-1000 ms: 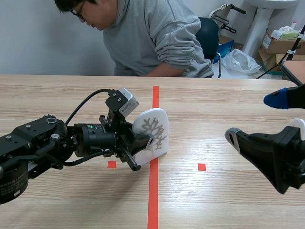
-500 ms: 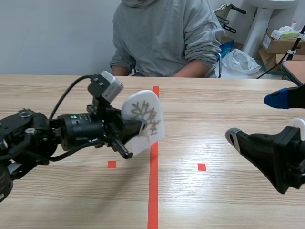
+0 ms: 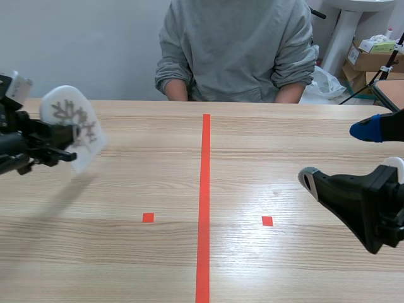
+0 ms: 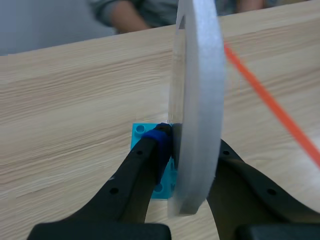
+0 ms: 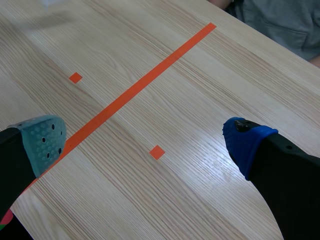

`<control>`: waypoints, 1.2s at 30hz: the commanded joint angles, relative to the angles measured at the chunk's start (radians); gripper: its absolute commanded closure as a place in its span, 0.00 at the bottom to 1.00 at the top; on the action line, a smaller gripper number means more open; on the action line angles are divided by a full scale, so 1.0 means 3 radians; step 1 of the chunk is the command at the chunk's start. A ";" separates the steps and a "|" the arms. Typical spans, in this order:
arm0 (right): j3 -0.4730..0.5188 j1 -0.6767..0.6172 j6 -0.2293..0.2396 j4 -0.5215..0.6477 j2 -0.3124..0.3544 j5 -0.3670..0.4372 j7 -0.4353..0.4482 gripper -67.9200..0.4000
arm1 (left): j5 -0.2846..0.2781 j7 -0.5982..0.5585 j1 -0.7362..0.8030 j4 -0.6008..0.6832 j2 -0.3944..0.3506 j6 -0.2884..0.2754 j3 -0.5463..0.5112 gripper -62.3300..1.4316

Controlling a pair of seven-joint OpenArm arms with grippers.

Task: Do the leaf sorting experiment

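A white round-topped plaque (image 3: 71,120) with a grey branching pattern hangs upright above the table's far left side. My left gripper (image 3: 62,136) is shut on it. In the left wrist view the plaque (image 4: 200,95) stands edge-on between the fingers of that gripper (image 4: 187,140). A small cyan dotted square (image 4: 142,131) shows just behind them; I cannot tell whether it lies on the table. My right gripper (image 3: 338,154) stands open at the right, and in its own view the gripper (image 5: 145,142) has only bare table between its fingers.
A person in a grey sweatshirt (image 3: 237,50) sits across the table with forearms at its far edge. An orange-red tape line (image 3: 204,189) runs down the middle, with a small square mark (image 3: 148,217) on its left and another (image 3: 267,220) on its right. Boxes (image 3: 372,53) stand beyond the back right.
My left arm has swung from the centre line to the far left, lifting the plaque off the table with it. The person has sat up. The right arm has not moved.
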 commanded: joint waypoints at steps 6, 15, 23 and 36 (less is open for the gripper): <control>0.0017 0.0042 0.0025 0.0000 0.0041 0.0034 0.0051 0.04 | -0.0032 -0.0226 -0.0479 -0.0736 -0.0163 0.0111 -0.0062 0.93; 0.0017 0.0042 0.0025 0.0000 0.0034 0.0034 0.0051 0.04 | 0.0102 -0.0338 -0.0882 -0.1446 -0.0163 0.0364 -0.0061 0.93; 0.0017 0.0042 0.0025 0.0000 0.0034 0.0036 0.0052 0.04 | 0.0294 -0.0426 -0.0932 -0.1755 -0.0125 0.0436 -0.0061 0.93; 0.0017 0.0042 0.0025 0.0000 0.0034 0.0034 0.0051 0.04 | 0.0322 -0.0552 -0.0931 -0.1779 -0.0081 0.0465 -0.0061 0.90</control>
